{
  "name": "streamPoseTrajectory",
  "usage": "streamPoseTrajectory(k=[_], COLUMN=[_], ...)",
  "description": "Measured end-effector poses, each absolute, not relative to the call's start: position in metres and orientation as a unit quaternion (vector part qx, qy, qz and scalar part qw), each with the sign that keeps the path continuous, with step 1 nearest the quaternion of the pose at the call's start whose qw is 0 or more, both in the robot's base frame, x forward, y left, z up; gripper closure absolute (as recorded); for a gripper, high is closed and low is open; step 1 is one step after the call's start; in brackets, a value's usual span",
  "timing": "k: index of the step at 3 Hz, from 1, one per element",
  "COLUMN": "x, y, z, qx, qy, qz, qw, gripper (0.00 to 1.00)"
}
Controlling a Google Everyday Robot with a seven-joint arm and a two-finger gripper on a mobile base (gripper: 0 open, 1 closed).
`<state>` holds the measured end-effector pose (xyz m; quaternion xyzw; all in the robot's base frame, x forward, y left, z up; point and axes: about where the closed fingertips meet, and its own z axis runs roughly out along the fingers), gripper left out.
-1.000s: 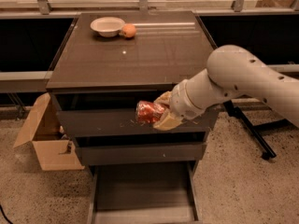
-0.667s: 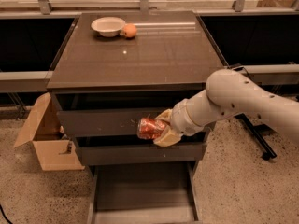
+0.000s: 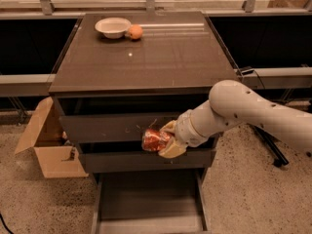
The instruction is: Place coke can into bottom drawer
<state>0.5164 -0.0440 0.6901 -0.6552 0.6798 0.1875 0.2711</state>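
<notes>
The coke can (image 3: 154, 140) is red with white markings and lies sideways in my gripper (image 3: 165, 141), which is shut on it. The gripper hangs in front of the cabinet, level with the gap between the top and middle drawer fronts. The bottom drawer (image 3: 148, 201) is pulled out below, with a flat grey floor and thin side rails. The can is well above the drawer floor, over its back part.
A white bowl (image 3: 112, 26) and an orange fruit (image 3: 135, 31) sit at the back of the cabinet top (image 3: 146, 57). An open cardboard box (image 3: 48, 147) stands on the floor to the left. A dark stand leg (image 3: 270, 147) lies on the right.
My arm has lowered the gripper and the can from the top drawer front down towards the middle drawer front, and shifted them slightly left.
</notes>
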Motion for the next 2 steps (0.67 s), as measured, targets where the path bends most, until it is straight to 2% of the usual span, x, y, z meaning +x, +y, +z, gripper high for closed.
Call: streamPoseTrajectory(k=[2], x=[0.500], y=[-0.057], z=[0.564], qx=[-0.633], qy=[0.711], qz=[0.193], qw=[0.238], gripper=[1.00])
